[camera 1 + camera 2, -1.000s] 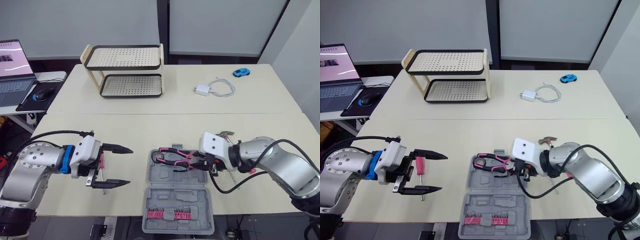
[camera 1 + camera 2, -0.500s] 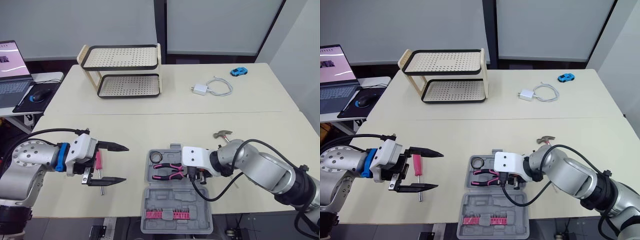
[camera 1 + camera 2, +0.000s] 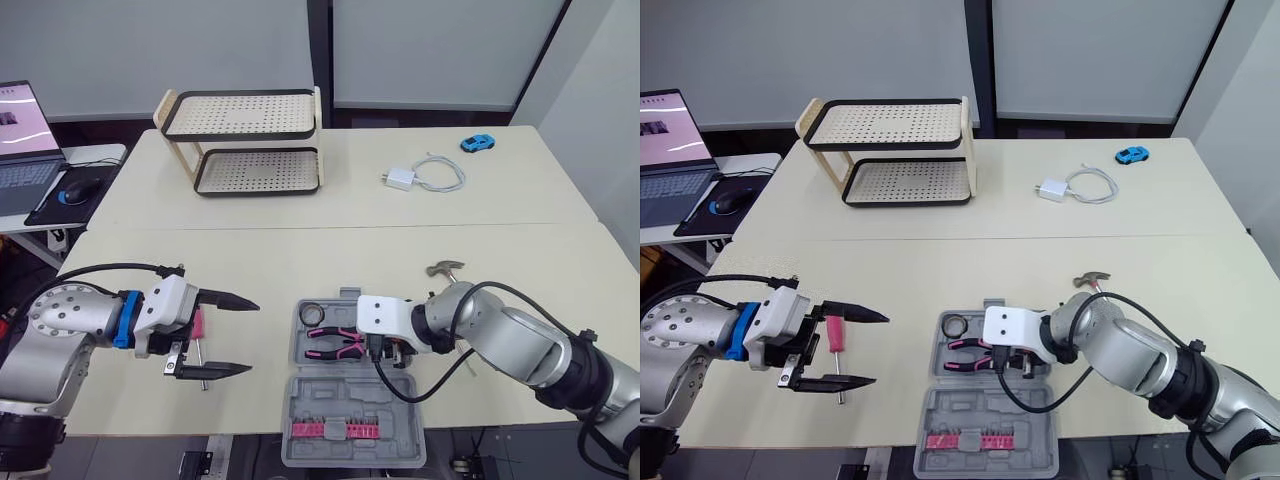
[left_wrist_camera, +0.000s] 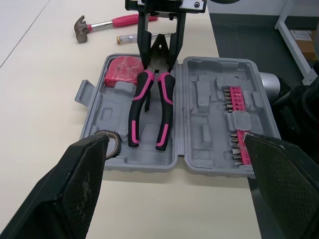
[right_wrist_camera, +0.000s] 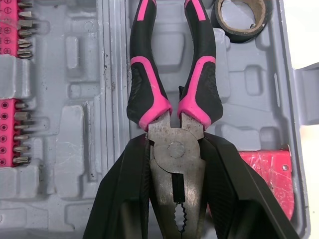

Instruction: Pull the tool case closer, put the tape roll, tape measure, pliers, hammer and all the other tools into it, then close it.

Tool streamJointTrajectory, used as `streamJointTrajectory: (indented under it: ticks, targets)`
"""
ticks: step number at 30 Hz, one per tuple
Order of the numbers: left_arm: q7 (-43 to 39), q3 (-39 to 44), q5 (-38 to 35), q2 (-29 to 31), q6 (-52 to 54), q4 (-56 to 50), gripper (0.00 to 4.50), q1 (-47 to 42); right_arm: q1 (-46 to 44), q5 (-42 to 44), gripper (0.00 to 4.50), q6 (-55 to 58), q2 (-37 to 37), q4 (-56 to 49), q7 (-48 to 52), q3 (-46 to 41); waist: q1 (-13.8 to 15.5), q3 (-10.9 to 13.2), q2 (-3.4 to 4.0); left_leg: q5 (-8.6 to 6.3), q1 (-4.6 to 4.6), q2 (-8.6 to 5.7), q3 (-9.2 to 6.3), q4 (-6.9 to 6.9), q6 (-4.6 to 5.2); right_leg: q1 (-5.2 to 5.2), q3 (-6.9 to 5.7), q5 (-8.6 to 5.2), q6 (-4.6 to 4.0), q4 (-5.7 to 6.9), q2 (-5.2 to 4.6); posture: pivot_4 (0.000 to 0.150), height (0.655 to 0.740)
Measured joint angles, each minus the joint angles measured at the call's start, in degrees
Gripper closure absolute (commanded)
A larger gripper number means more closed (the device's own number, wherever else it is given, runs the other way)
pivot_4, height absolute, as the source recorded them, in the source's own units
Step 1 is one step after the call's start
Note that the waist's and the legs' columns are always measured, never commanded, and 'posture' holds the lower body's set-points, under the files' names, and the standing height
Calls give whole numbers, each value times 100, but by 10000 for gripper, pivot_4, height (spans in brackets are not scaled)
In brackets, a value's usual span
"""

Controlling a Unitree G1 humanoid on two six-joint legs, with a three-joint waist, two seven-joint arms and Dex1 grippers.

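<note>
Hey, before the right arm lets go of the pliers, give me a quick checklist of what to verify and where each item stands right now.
1. Pliers placed in the tool case: ok, the handles lie between the tape roll and the case's hinge.
2. Pliers seated in their recess: cannot tell.
3. Right jaws' grip: ok, shut on the pliers' head.
4. Tape roll and tape measure packed: ok, both in the case.
5. Hammer packed: not ok, it lies on the table beyond the case.
6. Left jaws ready for the screwdriver: ok, open above it on the table.
</note>
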Motion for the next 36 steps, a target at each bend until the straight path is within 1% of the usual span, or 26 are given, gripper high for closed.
streamJointTrajectory:
  ticks: [12,20,22,24,26,32,34,36]
  targets:
    - [7,0,9,39,0,-5,0,-3,0,-226,33275,-143,433,392,-16,134,-2,0,0,0,0,-1,0,0,0,-1,0,0,0,0,1,1500,7400]
    - [7,0,10,39,0,-5,0,-3,39,-345,33275,-221,566,508,-17,170,-10,0,0,0,0,-1,0,0,0,-2,0,0,0,1,5,1500,7400]
    - [8,0,12,39,0,-5,0,-3,96,-351,25426,-260,566,543,-21,169,-10,0,0,0,0,-1,0,0,0,-2,0,0,0,1,5,1500,7400]
    - [10,0,21,39,0,-5,0,-3,151,-353,20260,-271,562,578,-15,174,-9,0,0,0,0,-1,-1,0,0,-2,0,0,0,1,5,1500,7400]
    - [14,-2,39,39,0,-5,0,-13,187,-359,13240,-319,562,601,-16,175,-9,0,0,0,0,-1,0,0,0,-1,0,0,-1,1,5,1500,7400]
    - [17,-55,88,37,0,-5,0,-94,201,-372,13240,-401,512,578,-17,53,-7,0,0,0,0,-1,0,0,0,-1,0,0,-1,1,5,1500,7400]
    - [18,-104,93,35,-4,-5,0,-112,266,-311,13240,-462,528,486,-9,-155,-7,0,0,0,0,-1,0,0,0,-1,0,0,-1,1,5,1500,7400]
    - [20,-146,93,19,-13,-5,0,-132,488,-134,13240,-623,653,397,-20,-542,-5,-1,-1,0,0,0,-1,-1,0,0,-1,0,0,1,5,1500,7400]
